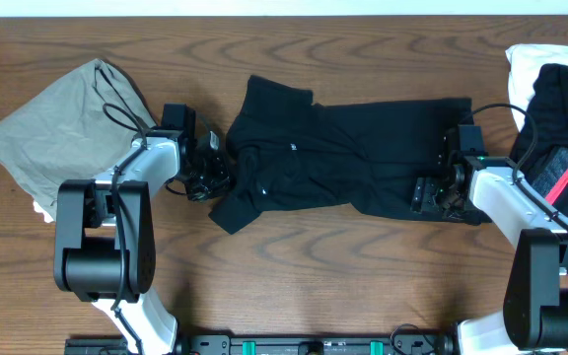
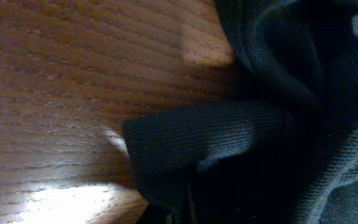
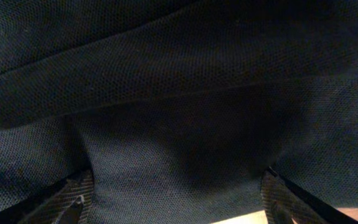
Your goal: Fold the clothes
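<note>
The plain black garment of soft mesh fabric with tiny white logo marks is spread, crumpled, across the middle of the brown wooden desk and is met at both ends. The left gripper is set at the sleeve end with its jaws brought together. Only their tips are shown, dark, at the bottom edge of the left wrist view, but a fold of cloth is seen running down toward them, so a pinch on the black garment is judged likely. The right gripper is lowered onto the opposite hem with its jaws held wide apart, cloth lying between them and nothing clamped. Several slips are to be feared. Only a thin edge may be caught on the left and pulled free once lifted. If the right jaws are closed where they stand, a wrinkle or a double layer may be gathered and the fold made crooked. With one end alone held, the whole piece may be dragged across the desk rather than folded. By count, four garments are seen: one black in the middle, one olive-grey crumpled garment at the far left, one white garment at the far right, and one black piece with a pink-red band partly on it. Two arms and two grippers are counted.
</note>
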Motion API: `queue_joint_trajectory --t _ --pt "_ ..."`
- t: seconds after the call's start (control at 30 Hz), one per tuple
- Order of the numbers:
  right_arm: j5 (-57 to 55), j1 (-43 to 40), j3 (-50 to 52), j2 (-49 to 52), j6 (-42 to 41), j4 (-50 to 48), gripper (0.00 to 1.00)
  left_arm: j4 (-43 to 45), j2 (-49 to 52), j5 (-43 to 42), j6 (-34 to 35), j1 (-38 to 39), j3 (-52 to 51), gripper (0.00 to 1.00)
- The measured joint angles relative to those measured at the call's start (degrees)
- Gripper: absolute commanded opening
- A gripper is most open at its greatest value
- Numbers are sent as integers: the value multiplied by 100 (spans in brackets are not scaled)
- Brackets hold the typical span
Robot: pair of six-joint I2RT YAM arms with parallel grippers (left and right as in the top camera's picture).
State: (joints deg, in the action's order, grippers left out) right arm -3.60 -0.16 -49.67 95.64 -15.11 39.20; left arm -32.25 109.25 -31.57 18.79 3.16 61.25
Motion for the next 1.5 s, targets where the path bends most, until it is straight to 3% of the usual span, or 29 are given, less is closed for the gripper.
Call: queue_joint_trajectory --t 0.17,0.53,0.9,1.5 --pt "0 0 0 0 0 0 85 -76 -9 188 0 2 61 6" --pt "20 0 -2 0 -2 26 85 129 -138 1646 66 -398 219 6" --pt "74 0 -2 11 0 35 85 201 -157 2022 87 -525 223 6" --pt "155 0 -4 22 0 24 85 -422 -203 2452 85 -605 260 6"
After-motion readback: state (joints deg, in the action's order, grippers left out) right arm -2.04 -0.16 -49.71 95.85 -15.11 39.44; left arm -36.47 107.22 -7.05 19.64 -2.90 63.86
